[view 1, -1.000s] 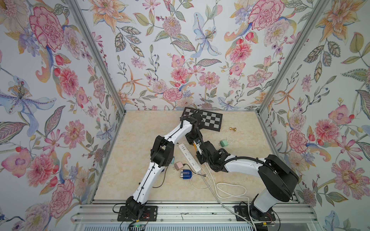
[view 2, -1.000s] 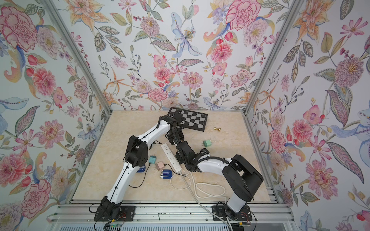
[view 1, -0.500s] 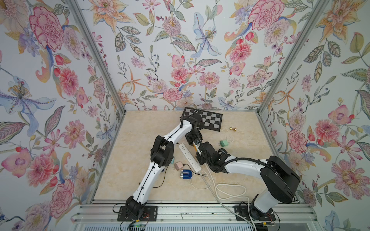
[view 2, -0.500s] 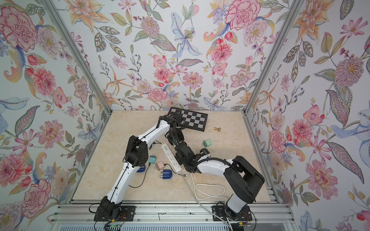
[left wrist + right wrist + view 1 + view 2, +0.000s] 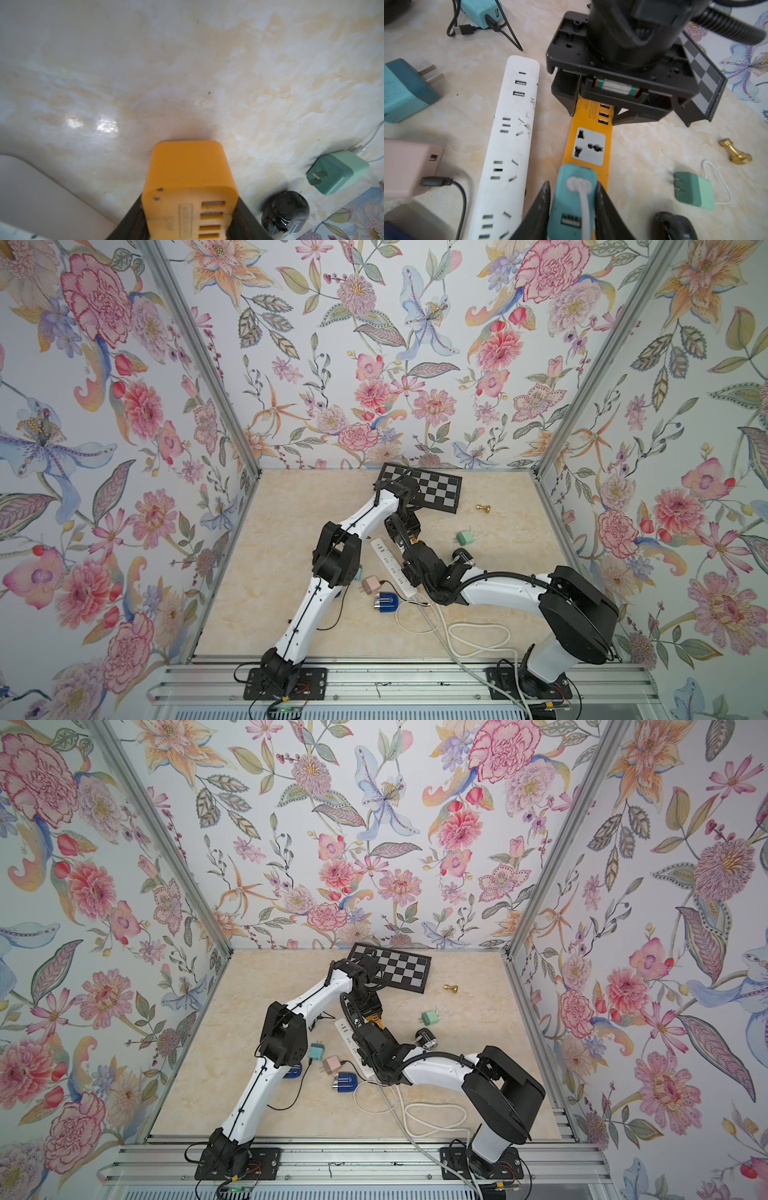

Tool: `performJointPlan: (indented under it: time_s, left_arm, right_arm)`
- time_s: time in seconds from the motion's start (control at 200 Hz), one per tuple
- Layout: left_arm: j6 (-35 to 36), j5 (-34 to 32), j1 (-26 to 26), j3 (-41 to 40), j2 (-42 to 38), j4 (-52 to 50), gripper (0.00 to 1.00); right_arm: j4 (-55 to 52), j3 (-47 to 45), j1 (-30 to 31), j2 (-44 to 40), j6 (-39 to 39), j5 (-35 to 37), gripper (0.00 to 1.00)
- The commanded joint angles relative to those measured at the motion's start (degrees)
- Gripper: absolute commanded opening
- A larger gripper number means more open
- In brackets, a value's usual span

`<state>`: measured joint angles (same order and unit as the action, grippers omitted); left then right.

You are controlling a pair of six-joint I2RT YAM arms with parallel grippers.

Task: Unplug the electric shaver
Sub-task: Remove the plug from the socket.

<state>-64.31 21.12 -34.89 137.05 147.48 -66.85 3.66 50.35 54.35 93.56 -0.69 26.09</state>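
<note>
— What carried it all?

— A marbled bench (image 5: 291, 531). Near its middle lay a white power strip (image 5: 508, 145). An orange power strip (image 5: 568, 145) lay just beside it and parallel, on the side toward the right edge.

— And the arms?

— The left gripper (image 5: 190, 196) had its jaws closed round the orange strip's USB end, the end nearer the back edge. The right gripper (image 5: 572, 187) was clamped narrow on a teal plug (image 5: 571, 212) sitting on the strip's other end. Whether the plug's pins were seated could not be told.

— Where was the task's thing?

— The electric shaver (image 5: 675, 226) lay on the bench apart from both grippers, on the right-edge side of the orange strip and just beside the right arm's wrist. It was short, stubby and glossy black. In a top view the electric shaver (image 5: 464, 556) showed a silvery head end.

— Anything smaller?

— A green charger (image 5: 693, 191) lay near it, toward the back edge. A white cord (image 5: 584, 207) rose from the teal plug, but where it ran was hidden.
</note>
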Motion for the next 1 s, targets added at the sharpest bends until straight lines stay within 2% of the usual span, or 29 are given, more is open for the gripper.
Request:
performJointPlan:
  time_s: [0.0,0.085,0.115,0.17,0.25,0.32,0.415,0.59,0.685,0.791,0.876,0.996]
  left_arm:
    - [-0.29,-0.17,-1.49,-2.19,4.28,1.09,0.24]
    - [-0.42,-0.16,-1.51,-2.91,4.04,1.35,0.24]
    - [-0.54,-0.09,-1.49,-2.97,3.92,1.61,0.24]
    - [-0.8,0.03,-1.49,-2.62,4.08,1.81,0.24]
    - [-1.16,0.23,-1.49,-1.92,4.46,1.9,0.24]
    - [-1.16,0.37,-1.5,-1.35,4.79,1.58,0.24]
    - [-0.91,-0.14,-1.43,-1.79,4.5,1.34,0.24]
    - [-1.5,-0.3,-1.4,-1.62,4.2,2.68,0.25]
    - [-1.45,-0.65,-1.38,-0.8,4.18,3.08,0.25]
    - [-1.44,-0.34,-1.4,-1.01,4.18,3.71,0.26]
    - [-1.35,-0.25,-1.4,-1.3,4.09,4.22,0.26]
    - [-1.17,-0.03,-1.4,-1.35,4.13,4.45,0.26]
  right_arm:
    - [6.09,0.78,-1.69,-3.8,-1.12,-7.42,0.02]
    - [9.98,-2.81,-6.92,-6.95,-7.21,-18.25,0.03]
    - [11.68,-3.72,-7.2,-7.72,-8.15,-19.69,0.02]
    - [11.58,-2.91,-4.52,-7.71,-4.98,-17.84,0.01]
    - [6.91,1.6,1.37,-4.07,2.0,-11.21,0.01]
    - [4.21,3.69,3.02,-1.47,1.72,-8.19,0.0]
    - [4.75,2.29,2.92,-3.36,0.96,-6.25,0.0]
    - [3.37,0.48,-0.62,-8.88,-0.13,-8.77,0.01]
    - [3.37,-0.64,-3.3,-12.52,-2.2,-12.56,0.01]
    - [2.32,-1.32,-4.62,-12.67,-1.95,-13.38,0.03]
    - [2.82,-3.49,-5.49,-12.44,-0.92,-13.71,0.0]
    - [3.92,-5.56,-8.13,-14.12,-3.23,-17.49,0.01]
